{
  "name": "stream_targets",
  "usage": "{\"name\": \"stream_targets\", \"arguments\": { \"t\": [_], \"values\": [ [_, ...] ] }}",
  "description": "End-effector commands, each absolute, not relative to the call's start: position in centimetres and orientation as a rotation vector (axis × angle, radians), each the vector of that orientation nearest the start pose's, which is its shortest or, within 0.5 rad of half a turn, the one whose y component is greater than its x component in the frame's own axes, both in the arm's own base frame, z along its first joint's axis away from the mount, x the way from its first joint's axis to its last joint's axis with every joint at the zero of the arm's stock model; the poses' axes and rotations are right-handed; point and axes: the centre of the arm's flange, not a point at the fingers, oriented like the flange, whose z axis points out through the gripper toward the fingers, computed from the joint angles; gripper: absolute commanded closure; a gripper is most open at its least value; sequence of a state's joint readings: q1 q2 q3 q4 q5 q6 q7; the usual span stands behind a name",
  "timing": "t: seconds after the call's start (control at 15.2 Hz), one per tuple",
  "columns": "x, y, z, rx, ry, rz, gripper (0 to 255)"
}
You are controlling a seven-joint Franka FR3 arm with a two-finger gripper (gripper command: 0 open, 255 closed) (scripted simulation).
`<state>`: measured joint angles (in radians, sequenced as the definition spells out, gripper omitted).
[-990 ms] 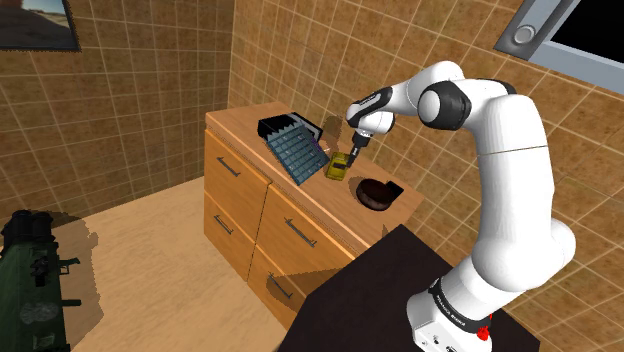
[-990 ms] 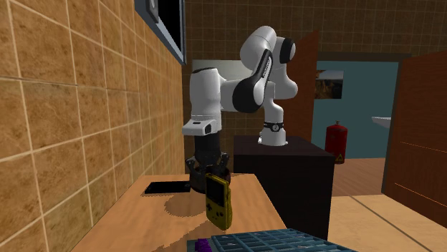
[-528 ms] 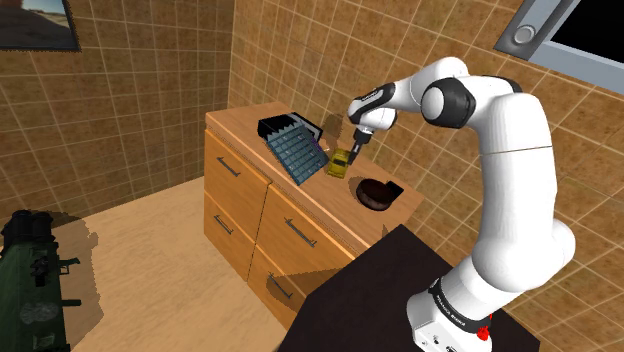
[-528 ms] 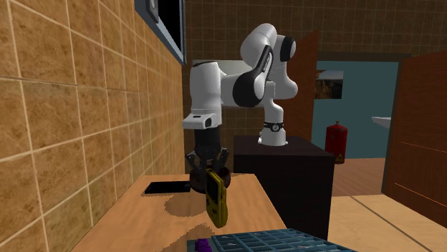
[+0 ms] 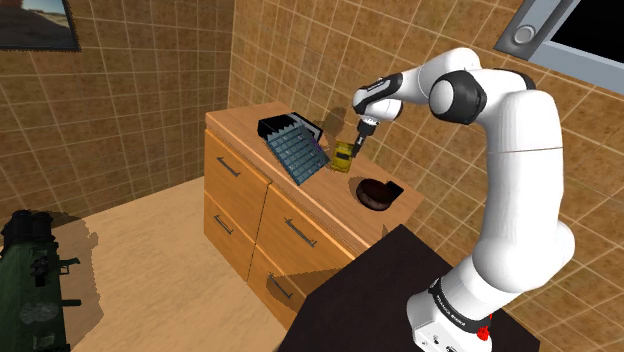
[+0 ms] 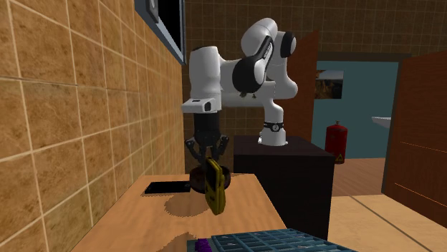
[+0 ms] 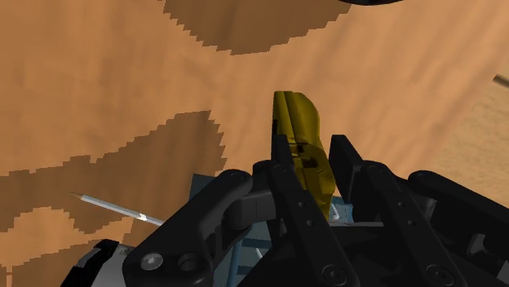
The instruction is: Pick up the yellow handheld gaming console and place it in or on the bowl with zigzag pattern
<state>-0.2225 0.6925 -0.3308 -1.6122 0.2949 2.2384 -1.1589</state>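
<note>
The yellow handheld gaming console [image 5: 343, 157] [image 6: 213, 187] [image 7: 306, 151] is being gripped at its upper end by the black gripper [image 5: 353, 143] [image 6: 208, 162] [image 7: 314, 173], whose two fingers are being pressed against its opposite faces. The console is being held tilted, hanging below the fingers and just above the wooden top of the chest of drawers [image 5: 240, 125] [image 6: 143, 222], near the middle of the top's width. A dark brown bowl [image 5: 373, 192] [image 6: 195, 177] is resting beside a flat black mat [image 5: 393, 187] [image 6: 161, 188] toward the end of the top nearest the robot's stand, close to the console but apart from it; no zigzag pattern can be told on it. On the console's other side, a dark rack with a blue grid [image 5: 295, 150] [image 6: 272, 242] is being propped at a slant on the top, reaching toward the top's front edge. In the wrist view, the wooden top is being crossed by darker shadow patches beyond the console.
</note>
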Motion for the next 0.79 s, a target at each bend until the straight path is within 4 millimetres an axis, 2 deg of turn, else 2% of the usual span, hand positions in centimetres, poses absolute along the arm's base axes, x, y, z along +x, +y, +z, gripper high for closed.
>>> {"name": "stream_targets", "arguments": {
  "t": [0.0,0.73],
  "values": [
    [60.7,-33.0,24.6,-3.022,-0.753,-0.002,255],
    [60.7,-33.0,30.4,-3.022,-0.753,-0.002,255]
  ]
}}
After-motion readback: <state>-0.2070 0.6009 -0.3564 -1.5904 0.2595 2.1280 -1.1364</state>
